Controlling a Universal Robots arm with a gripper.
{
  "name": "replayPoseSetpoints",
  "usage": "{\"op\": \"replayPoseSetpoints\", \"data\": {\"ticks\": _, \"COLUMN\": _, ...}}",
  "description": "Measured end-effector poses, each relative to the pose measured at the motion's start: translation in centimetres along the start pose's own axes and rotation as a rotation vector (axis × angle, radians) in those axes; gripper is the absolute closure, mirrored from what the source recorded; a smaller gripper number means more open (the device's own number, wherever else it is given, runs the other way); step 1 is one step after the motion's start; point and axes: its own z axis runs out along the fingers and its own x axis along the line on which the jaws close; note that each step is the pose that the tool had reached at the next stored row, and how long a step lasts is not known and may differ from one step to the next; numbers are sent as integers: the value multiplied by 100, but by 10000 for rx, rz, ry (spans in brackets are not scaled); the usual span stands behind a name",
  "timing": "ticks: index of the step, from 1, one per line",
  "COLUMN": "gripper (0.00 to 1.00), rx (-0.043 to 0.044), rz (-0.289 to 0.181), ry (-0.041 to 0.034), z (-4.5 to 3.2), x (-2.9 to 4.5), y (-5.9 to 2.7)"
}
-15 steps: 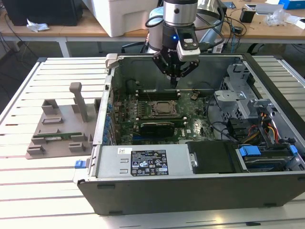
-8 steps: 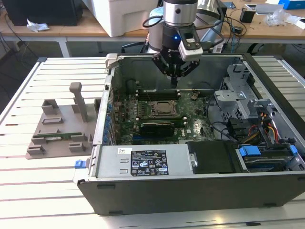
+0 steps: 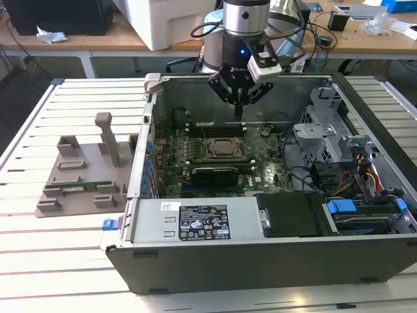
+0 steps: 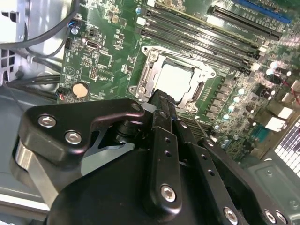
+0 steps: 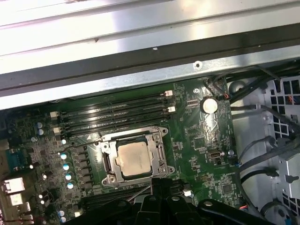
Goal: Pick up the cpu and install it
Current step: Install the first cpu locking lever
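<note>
One open dark-grey metal computer case (image 3: 260, 261) lies on its side on the white slatted tabletop (image 3: 65, 261), with its open face upward. On the exterior view's left, just beside the case, a grey moulded holder (image 3: 71, 176) rests on the tabletop, and a long narrow green memory stick (image 3: 78, 188) lies in it.

Inside the case, a green motherboard (image 3: 273, 175) covers the floor. A grey box with a white label (image 3: 195, 222) and a black panel beside it sit along the near wall. Four long black memory slots (image 5: 112, 115) run parallel on the motherboard, next to a silver metal socket frame (image 5: 133, 135).

The cpu (image 5: 136, 158), a small flat square chip with a silver metal top, is seated inside the socket frame in both wrist views (image 4: 180, 79). It lies flat with the metal top facing the open side of the case. Being square, it has no long axis, and its edges run parallel to the frame and the slots.

The black gripper (image 3: 238, 111) hangs above the motherboard near the socket. Its fingers are pressed together, hold nothing, and are apart from the cpu.
</note>
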Motion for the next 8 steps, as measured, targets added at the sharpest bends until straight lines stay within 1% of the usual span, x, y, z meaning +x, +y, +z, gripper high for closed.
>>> {"op": "replayPoseSetpoints", "data": {"ticks": 3, "gripper": 89, "rx": -15, "rz": -329, "ry": -21, "z": 0, "x": 0, "y": 0}}
{"op": "replayPoseSetpoints", "data": {"ticks": 6, "gripper": 89, "rx": -24, "rz": -564, "ry": -36, "z": 0, "x": 0, "y": 0}}
{"op": "replayPoseSetpoints", "data": {"ticks": 8, "gripper": 89, "rx": -35, "rz": -828, "ry": -53, "z": 0, "x": 0, "y": 0}}
